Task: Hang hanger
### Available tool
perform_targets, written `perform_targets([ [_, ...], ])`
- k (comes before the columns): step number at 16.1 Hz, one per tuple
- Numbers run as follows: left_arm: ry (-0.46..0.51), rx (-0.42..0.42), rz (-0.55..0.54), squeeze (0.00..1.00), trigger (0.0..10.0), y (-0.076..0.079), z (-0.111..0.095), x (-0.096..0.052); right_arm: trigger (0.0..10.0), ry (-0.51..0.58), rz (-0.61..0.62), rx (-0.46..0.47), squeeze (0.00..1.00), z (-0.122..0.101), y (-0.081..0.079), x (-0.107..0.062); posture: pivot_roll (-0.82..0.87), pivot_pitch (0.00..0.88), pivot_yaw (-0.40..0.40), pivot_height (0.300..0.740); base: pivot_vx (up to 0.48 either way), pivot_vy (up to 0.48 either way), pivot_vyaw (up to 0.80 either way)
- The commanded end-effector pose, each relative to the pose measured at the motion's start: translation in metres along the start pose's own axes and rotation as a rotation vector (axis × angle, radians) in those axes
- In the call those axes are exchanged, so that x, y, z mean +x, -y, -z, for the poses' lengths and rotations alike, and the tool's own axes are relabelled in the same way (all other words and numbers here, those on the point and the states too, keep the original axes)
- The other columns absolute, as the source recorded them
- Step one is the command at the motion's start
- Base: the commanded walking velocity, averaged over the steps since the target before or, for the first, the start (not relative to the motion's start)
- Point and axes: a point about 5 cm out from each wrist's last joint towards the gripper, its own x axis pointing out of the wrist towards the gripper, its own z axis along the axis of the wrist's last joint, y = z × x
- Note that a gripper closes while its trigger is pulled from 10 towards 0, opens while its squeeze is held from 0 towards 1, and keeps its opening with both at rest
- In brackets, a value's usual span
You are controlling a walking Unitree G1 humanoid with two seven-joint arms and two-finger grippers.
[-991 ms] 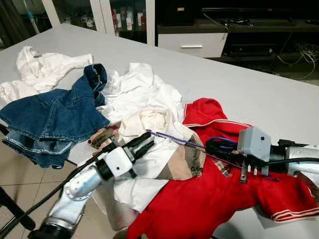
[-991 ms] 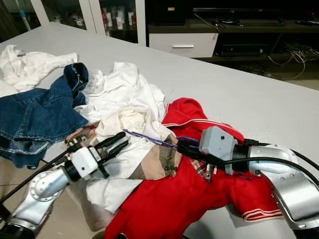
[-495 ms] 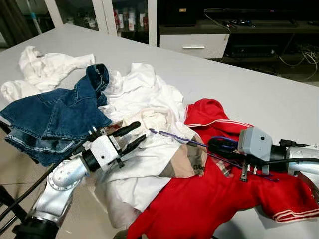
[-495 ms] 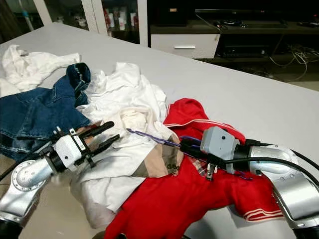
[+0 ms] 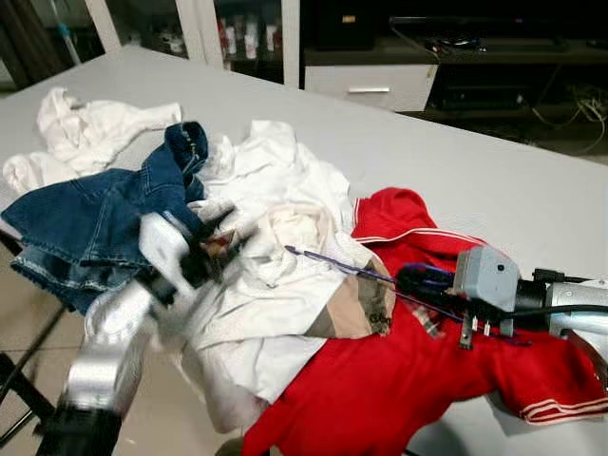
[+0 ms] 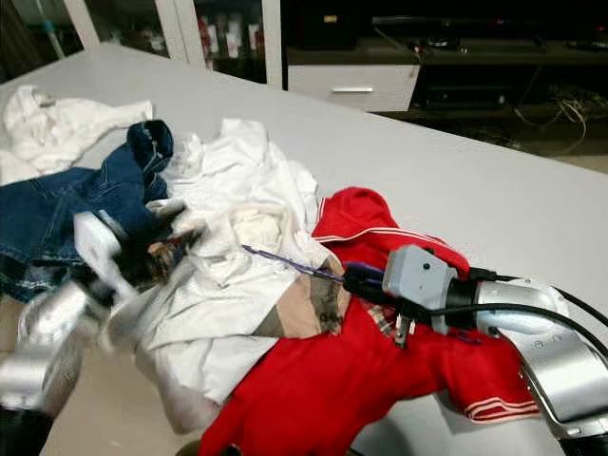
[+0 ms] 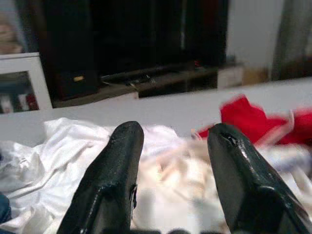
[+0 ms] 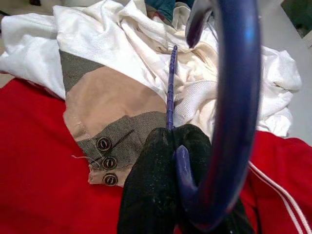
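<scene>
Your right gripper [image 8: 168,161] sits w/ its black fingers pressed together on the purple hanger [image 8: 234,97], pinching it near the hook's base. The hook curves up close to the wrist cam; a thin purple arm of the hanger [image 5: 332,264] runs out from the fingers over the clothes toward the pile's middle. The gripper's grey housing [image 5: 486,275] lies low over the red shirt [image 5: 380,380], near the table's front right edge.

Your left gripper [image 7: 170,161] has its two black fingers spread apart, nothing between them. It hovers over the white shirt [image 5: 275,180] at the pile's left side, near the front edge. In the head views that arm [image 5: 104,351] is motion-blurred, so exact contact w/ the cloth can't be told.

Around them: a beige-and-grey checked garment w/ three dark buttons [image 8: 105,161] lies just beside the hanger, on top of the red shirt. A blue denim garment [image 5: 95,223] lies toward the table's left edge, touching the white shirt. Another white garment [image 5: 85,128] sits at the left rear. The grey table [image 5: 494,180] carries all of it.
</scene>
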Motion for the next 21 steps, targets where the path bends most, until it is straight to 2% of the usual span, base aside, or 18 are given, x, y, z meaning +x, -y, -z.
perform_targets([
  [1, -0.012, -0.063, -0.039, 0.0, 10.0, -0.004, 0.003, 0.003, 10.0, -0.057, -0.021, 0.023, 0.0, 0.009, -0.003, -0.003, 0.07, 0.017, 0.01, 0.74, 0.0, 0.0, 0.0],
  [2, -0.025, -0.099, -0.088, 0.0, 10.0, -0.007, 0.005, 0.006, 10.0, -0.059, -0.027, 0.025, 0.0, 0.01, -0.004, -0.004, 0.07, 0.016, 0.011, 0.74, 0.0, 0.0, 0.0],
  [4, -0.085, -0.119, -0.178, 0.0, 10.0, -0.015, 0.013, 0.01, 10.0, -0.065, -0.036, 0.03, 0.0, 0.011, -0.005, -0.007, 0.07, 0.015, 0.012, 0.74, 0.0, 0.0, 0.0],
  [6, -0.22, -0.183, -0.267, 0.0, 10.0, -0.025, 0.03, 0.011, 10.0, -0.063, -0.048, 0.035, 0.0, 0.01, -0.007, -0.01, 0.06, 0.015, 0.015, 0.74, 0.0, 0.0, 0.0],
  [8, -0.276, -0.23, -0.322, 0.0, 10.0, -0.03, 0.037, 0.014, 10.0, -0.053, -0.051, 0.034, 0.0, 0.008, -0.008, -0.009, 0.06, 0.015, 0.019, 0.74, 0.0, 0.0, 0.0],
  [10, -0.265, -0.236, -0.275, 0.0, 10.0, -0.027, 0.036, 0.02, 10.0, -0.044, -0.052, 0.034, 0.0, 0.007, -0.01, -0.008, 0.06, 0.014, 0.02, 0.74, 0.0, 0.0, 0.0],
  [12, -0.197, -0.227, -0.157, 0.0, 10.0, -0.016, 0.029, 0.03, 10.0, -0.028, -0.049, 0.036, 0.0, 0.005, -0.011, -0.006, 0.06, 0.013, 0.022, 0.74, 0.0, 0.0, 0.0],
  [15, -0.122, -0.282, -0.064, 0.0, 10.0, -0.008, 0.02, 0.037, 10.0, -0.025, -0.052, 0.037, 0.0, 0.004, -0.013, -0.006, 0.05, 0.012, 0.026, 0.74, 0.0, 0.0, 0.0],
  [18, -0.289, -0.272, -0.115, 0.0, 10.0, -0.008, 0.044, 0.037, 10.0, -0.023, -0.055, 0.037, 0.0, 0.003, -0.015, -0.005, 0.05, 0.011, 0.032, 0.74, 0.0, 0.0, 0.0],
  [20, -0.333, -0.283, -0.211, 0.0, 10.0, -0.017, 0.05, 0.036, 10.0, -0.021, -0.05, 0.035, 0.0, 0.002, -0.016, -0.005, 0.05, 0.011, 0.032, 0.74, 0.0, 0.0, 0.0],
  [21, -0.335, -0.294, -0.218, 0.0, 10.0, -0.017, 0.051, 0.036, 10.0, -0.021, -0.048, 0.035, 0.0, 0.002, -0.016, -0.005, 0.05, 0.011, 0.032, 0.74, 0.0, 0.0, 0.0],
])
